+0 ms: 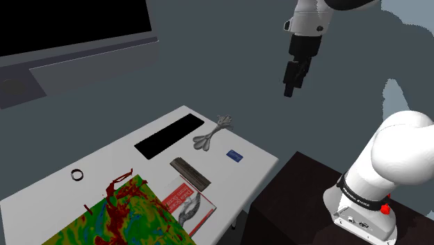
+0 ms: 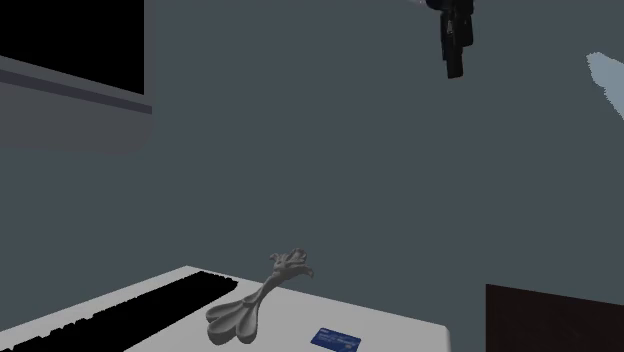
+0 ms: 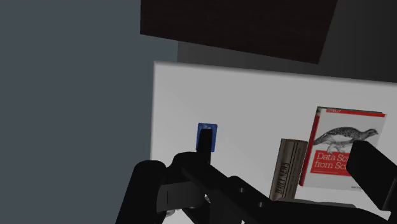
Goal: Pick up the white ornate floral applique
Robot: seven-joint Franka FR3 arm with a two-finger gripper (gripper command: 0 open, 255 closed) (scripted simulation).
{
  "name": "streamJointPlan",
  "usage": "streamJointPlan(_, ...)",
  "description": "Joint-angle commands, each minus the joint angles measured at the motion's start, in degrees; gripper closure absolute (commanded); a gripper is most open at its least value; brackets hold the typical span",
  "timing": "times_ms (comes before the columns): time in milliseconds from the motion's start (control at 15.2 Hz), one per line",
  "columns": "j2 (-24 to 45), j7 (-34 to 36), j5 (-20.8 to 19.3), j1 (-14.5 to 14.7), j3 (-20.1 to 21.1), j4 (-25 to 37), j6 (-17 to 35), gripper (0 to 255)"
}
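**Claw [image 1: 290,89] hanging high, empty**

The claw is hovering with its jaws spread apart, gripping nothing. Well below it, a blue card [image 1: 234,155] is lying on the worktop [image 1: 104,163]; just beyond, the pale grey floral applique [image 1: 213,132] is resting.

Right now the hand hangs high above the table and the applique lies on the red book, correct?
No. The grey applique lies on the bare white table, apart from the red book, as the shoulder view shows. The hand does hang high above the table.
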Motion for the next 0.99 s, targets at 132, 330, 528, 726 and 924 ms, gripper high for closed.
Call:
streamJointPlan(132, 2.4, -4.5, -1.4, 0.4, -1.5, -1.4, 3.7, 0)
streamJointPlan(330, 6.7, -11.1, -3.3, 0.9, -3.7, -2.7, 9.4, 0)
streamJointPlan(528, 11.9, -17.6, -4.9, 1.5, -5.7, -3.2, 15.1, 0)
streamJointPlan(726, 17.8, -23.8, -6.0, 2.1, -7.5, -2.7, 20.6, 0)
streamJointPlan(924, 24.2, -30.0, -6.7, 2.8, -9.0, -1.3, 25.9, 0)
